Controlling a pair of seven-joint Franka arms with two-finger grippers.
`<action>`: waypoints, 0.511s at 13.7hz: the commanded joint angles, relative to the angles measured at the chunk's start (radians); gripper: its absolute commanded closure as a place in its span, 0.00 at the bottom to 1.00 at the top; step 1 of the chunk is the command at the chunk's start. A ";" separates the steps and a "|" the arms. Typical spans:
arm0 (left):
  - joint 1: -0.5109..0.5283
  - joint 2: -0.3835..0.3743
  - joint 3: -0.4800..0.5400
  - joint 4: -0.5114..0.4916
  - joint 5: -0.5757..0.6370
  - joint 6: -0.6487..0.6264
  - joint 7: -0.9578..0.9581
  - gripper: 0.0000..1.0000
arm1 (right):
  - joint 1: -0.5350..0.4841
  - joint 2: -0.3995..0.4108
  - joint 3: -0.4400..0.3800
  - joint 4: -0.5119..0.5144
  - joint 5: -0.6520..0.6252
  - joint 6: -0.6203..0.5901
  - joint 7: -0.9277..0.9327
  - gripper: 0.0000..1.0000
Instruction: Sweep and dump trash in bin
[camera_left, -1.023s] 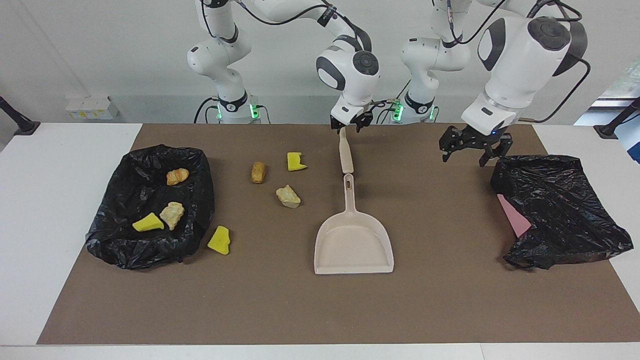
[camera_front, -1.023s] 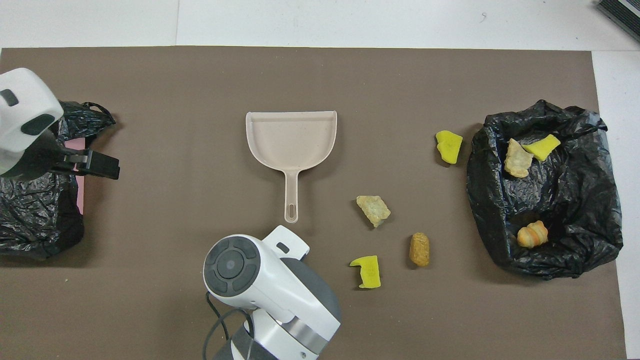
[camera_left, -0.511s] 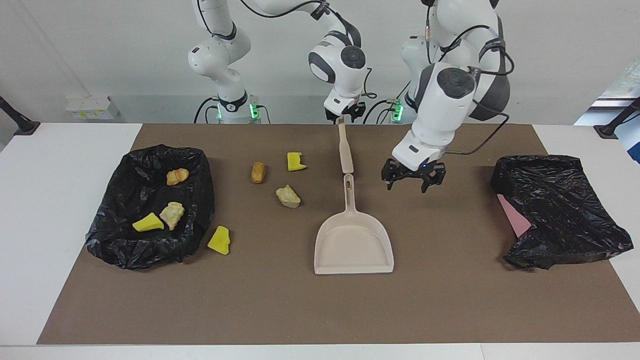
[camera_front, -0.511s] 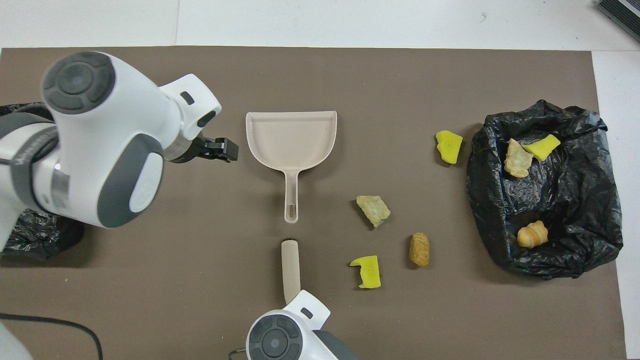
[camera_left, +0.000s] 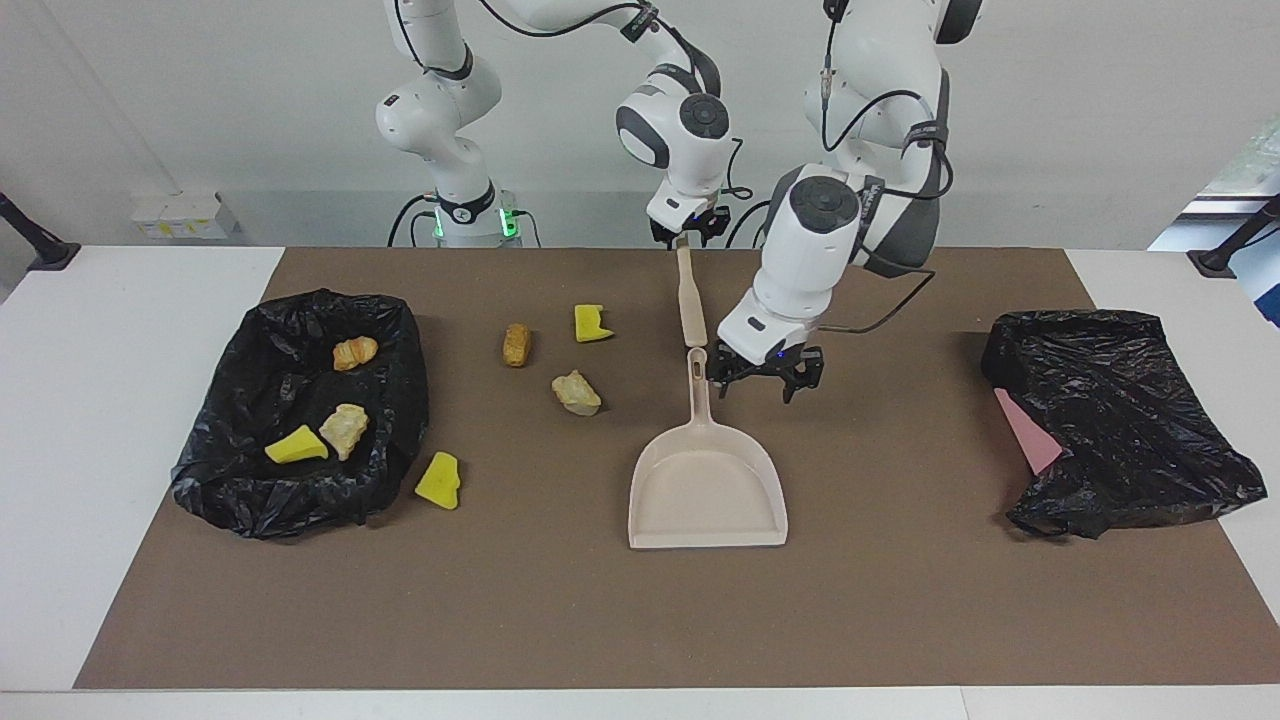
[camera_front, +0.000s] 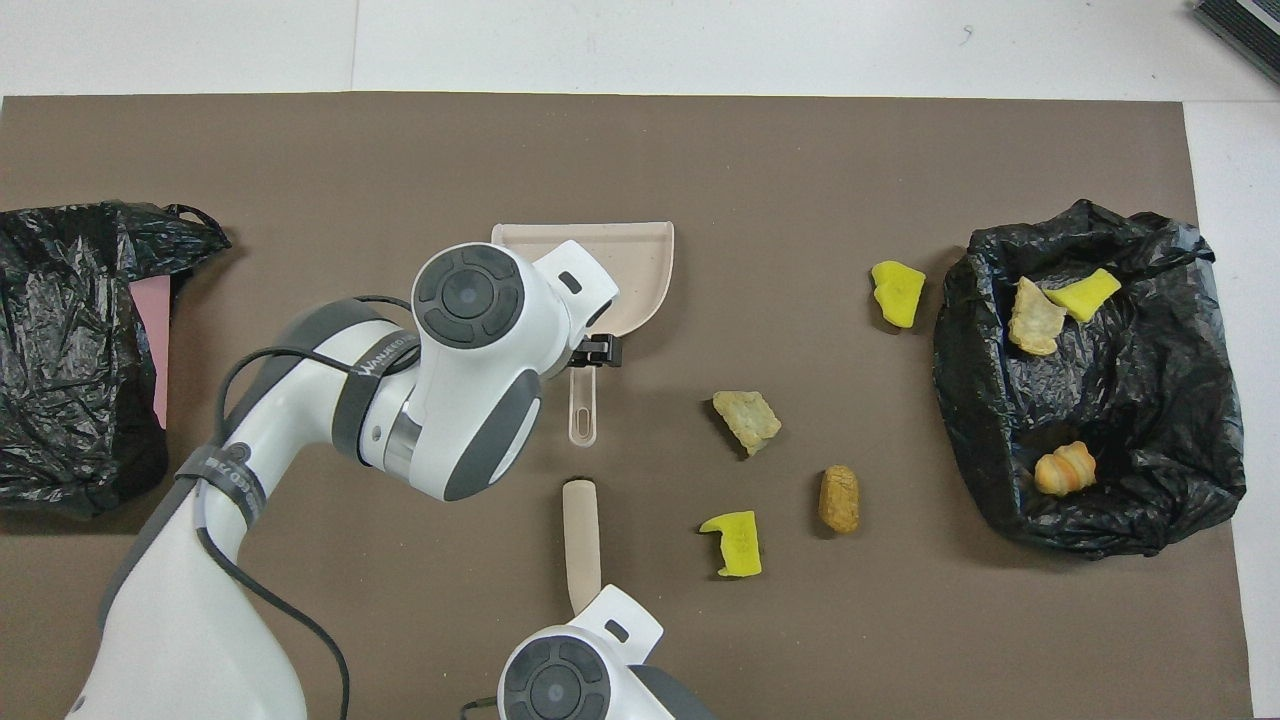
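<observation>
A beige dustpan lies mid-mat with its handle pointing at the robots. My left gripper is open, low beside that handle on the side of the left arm's end. In line with the handle, nearer the robots, lies a beige stick; my right gripper is at its robot-side end. Trash lies loose on the mat: two yellow chunks, a brown lump and a pale lump. Three more pieces lie in the black-lined bin.
A second crumpled black bag with a flat pink sheet poking out lies at the left arm's end of the brown mat. In the overhead view the left arm covers part of the dustpan.
The left arm swung from over the black bag at its own end to beside the dustpan handle and came lower. The right gripper drew back to the stick's robot-side end.
</observation>
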 joint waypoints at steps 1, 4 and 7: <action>-0.045 0.002 0.016 -0.036 -0.008 0.037 -0.064 0.32 | 0.001 -0.022 0.000 -0.023 0.028 0.028 0.063 1.00; -0.037 0.004 0.016 -0.025 -0.008 0.030 -0.056 1.00 | -0.001 -0.019 0.000 0.006 0.028 0.016 0.104 1.00; -0.007 -0.010 0.017 -0.008 0.001 0.020 -0.041 1.00 | -0.009 -0.088 -0.001 0.006 0.025 -0.011 0.187 1.00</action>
